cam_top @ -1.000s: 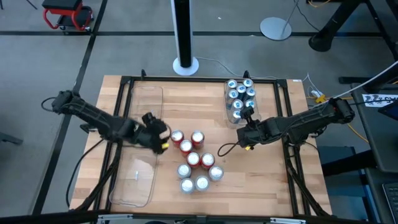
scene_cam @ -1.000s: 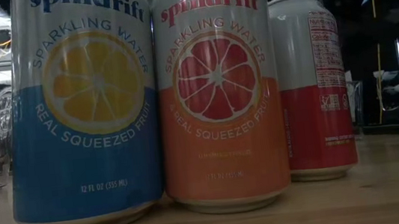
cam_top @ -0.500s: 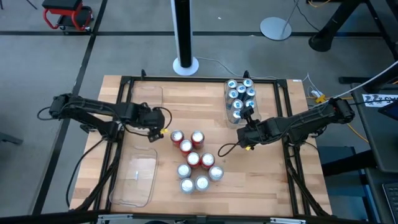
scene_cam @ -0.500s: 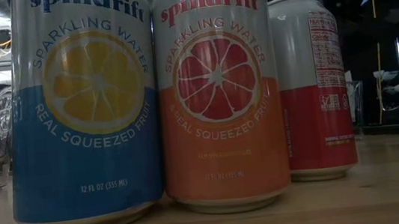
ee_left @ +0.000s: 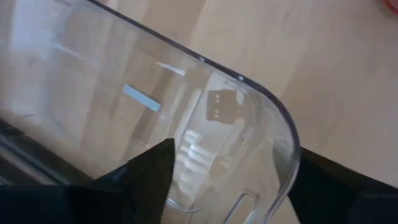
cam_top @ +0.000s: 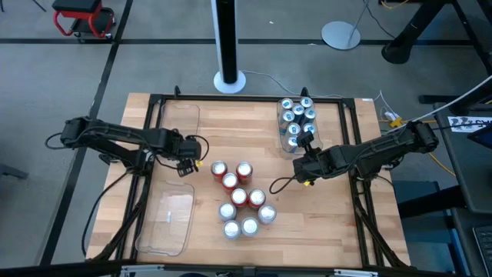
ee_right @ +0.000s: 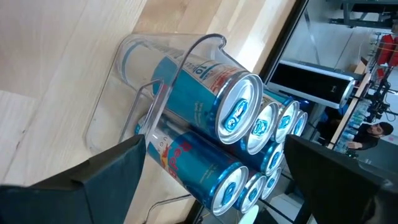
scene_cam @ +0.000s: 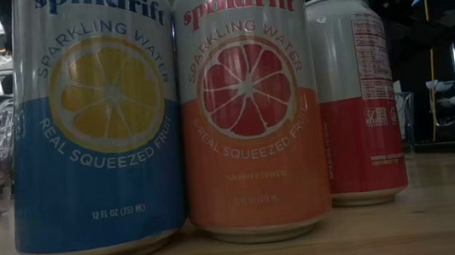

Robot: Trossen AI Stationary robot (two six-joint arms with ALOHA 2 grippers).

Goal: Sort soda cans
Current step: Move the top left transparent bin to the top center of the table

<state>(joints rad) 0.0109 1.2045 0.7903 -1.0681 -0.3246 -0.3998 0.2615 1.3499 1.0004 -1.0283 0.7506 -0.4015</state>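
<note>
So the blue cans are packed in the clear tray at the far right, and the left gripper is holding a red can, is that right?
Not quite: the left gripper holds nothing, as the high view shows; the left wrist view shows only the empty clear tray ahead. The blue cans are indeed packed in the far right tray.

The left dark six-joint arm reaches in from the table's left edge, its links folded and stretched across toward the middle, ending in the left two-finger gripper (cam_top: 192,154), whose dark fingers (ee_left: 146,174) stand apart. The right dark arm comes in from the right edge, angled slightly toward the near side, and its right two-finger gripper (cam_top: 304,144) has its fingers (ee_right: 106,168) spread wide, holding nothing.
</note>
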